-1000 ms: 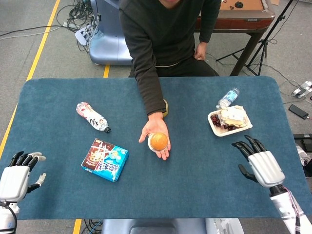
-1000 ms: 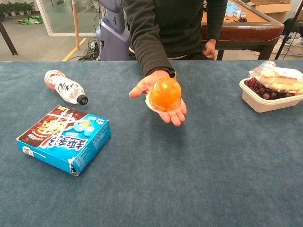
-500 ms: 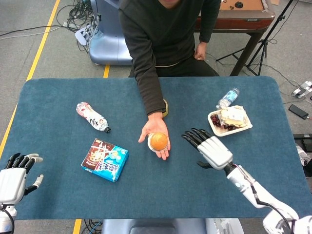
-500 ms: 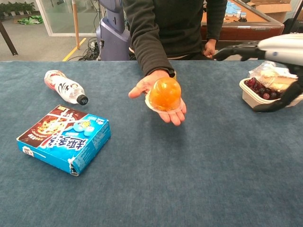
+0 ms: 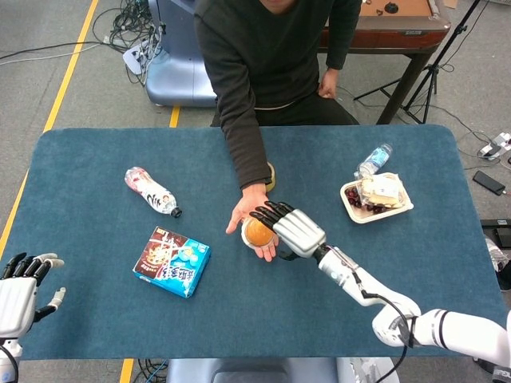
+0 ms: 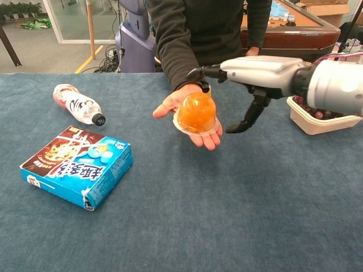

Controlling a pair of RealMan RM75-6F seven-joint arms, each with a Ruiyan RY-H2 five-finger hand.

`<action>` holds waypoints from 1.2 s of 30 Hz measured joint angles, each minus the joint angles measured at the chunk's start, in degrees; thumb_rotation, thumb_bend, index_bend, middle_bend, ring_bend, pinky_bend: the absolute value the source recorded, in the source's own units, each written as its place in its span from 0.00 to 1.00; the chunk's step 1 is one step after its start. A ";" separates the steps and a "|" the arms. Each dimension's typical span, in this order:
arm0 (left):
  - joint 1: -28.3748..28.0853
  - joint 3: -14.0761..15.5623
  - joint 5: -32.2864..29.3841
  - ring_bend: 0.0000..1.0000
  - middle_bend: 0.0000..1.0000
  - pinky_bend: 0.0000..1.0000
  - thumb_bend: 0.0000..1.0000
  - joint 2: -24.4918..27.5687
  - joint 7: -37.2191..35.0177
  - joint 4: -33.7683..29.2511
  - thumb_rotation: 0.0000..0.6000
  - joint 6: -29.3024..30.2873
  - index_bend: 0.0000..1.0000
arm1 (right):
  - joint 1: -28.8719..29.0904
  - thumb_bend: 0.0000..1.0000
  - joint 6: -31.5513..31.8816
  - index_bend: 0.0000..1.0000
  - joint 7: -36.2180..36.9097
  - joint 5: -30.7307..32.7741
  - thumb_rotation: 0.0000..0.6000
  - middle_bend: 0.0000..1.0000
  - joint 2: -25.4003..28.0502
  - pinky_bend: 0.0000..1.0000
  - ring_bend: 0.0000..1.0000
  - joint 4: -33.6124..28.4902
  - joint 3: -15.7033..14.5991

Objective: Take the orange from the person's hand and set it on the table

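The orange (image 6: pixel 196 112) sits on the person's hand (image 6: pixel 190 117), which is turned palm-up and held out above the middle of the blue surface (image 6: pixel 238 215); in the chest view a pale cup or wrapper seems to cradle it from below, though I cannot tell what that is; offered this way, the fruit is exposed on top and at the sides, which I take as an invitation to grasp from above.

The right hand (image 5: pixel 297 231) reaches in from the robot's right with its fingers (image 6: pixel 205 72) apart and extended over the orange; the chest view shows them level above the fruit with a clear gap, and the thumb hanging down just beside the person's fingertips, so nothing is gripped yet; the orange lies under and slightly left of the palm; closing would likely call for a small descent first, so the fingers wrap the fruit and not the person's hand.

The left hand (image 5: pixel 17 283) hovers at the near left corner, fingers spread and holding nothing.

Further out lie a blue snack box (image 6: pixel 76 165) near left, a bottle (image 6: pixel 77 105) on its side beyond it, and a food tray (image 5: pixel 375 197) with a second bottle (image 5: pixel 372 160) far right.
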 measured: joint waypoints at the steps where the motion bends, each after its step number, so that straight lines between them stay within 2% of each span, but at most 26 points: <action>1: 0.04 -0.02 0.01 0.23 0.28 0.11 0.30 0.01 -0.08 0.03 1.00 0.07 0.36 | 0.63 0.18 -0.34 0.05 -0.01 0.40 1.00 0.09 -0.65 0.16 0.00 0.68 0.10; 5: 0.23 -0.08 -0.10 0.23 0.28 0.11 0.30 0.25 -0.34 0.12 1.00 0.20 0.36 | 2.55 0.18 -1.04 0.07 0.53 1.49 1.00 0.10 -2.87 0.18 0.00 3.02 0.38; 8: 0.36 -0.07 -0.04 0.23 0.28 0.11 0.30 0.32 -0.50 0.14 1.00 0.32 0.36 | 3.72 0.22 -1.38 0.11 0.90 1.92 1.00 0.13 -4.16 0.22 0.00 4.44 0.35; 15: 0.46 -0.04 0.05 0.23 0.28 0.11 0.30 0.14 -0.60 0.37 1.00 0.24 0.36 | 5.50 0.32 -1.97 0.29 -0.69 3.49 1.00 0.22 -5.81 0.36 0.04 6.29 -0.65; 18: 0.51 -0.05 0.18 0.23 0.28 0.11 0.30 0.12 -0.64 0.37 1.00 0.35 0.36 | 5.87 0.35 -2.15 0.37 -0.83 4.58 1.00 0.26 -6.16 0.43 0.09 6.61 -0.75; 25: 0.79 -0.04 0.22 0.23 0.28 0.11 0.30 0.21 -0.68 0.36 1.00 0.63 0.36 | 6.36 0.46 -0.86 0.57 -0.48 6.08 1.00 0.40 -7.24 0.65 0.26 8.89 -0.69; 31: 0.76 -0.10 0.13 0.23 0.28 0.11 0.30 0.15 -0.70 0.50 1.00 0.41 0.36 | 6.06 0.48 1.48 0.63 1.17 5.53 1.00 0.48 -6.90 0.74 0.36 8.44 -0.62; 36: 0.81 -0.22 0.14 0.23 0.28 0.11 0.30 0.22 -0.79 0.53 1.00 0.54 0.36 | 5.36 0.48 3.62 0.64 2.24 4.89 1.00 0.49 -4.36 0.76 0.39 5.73 -0.22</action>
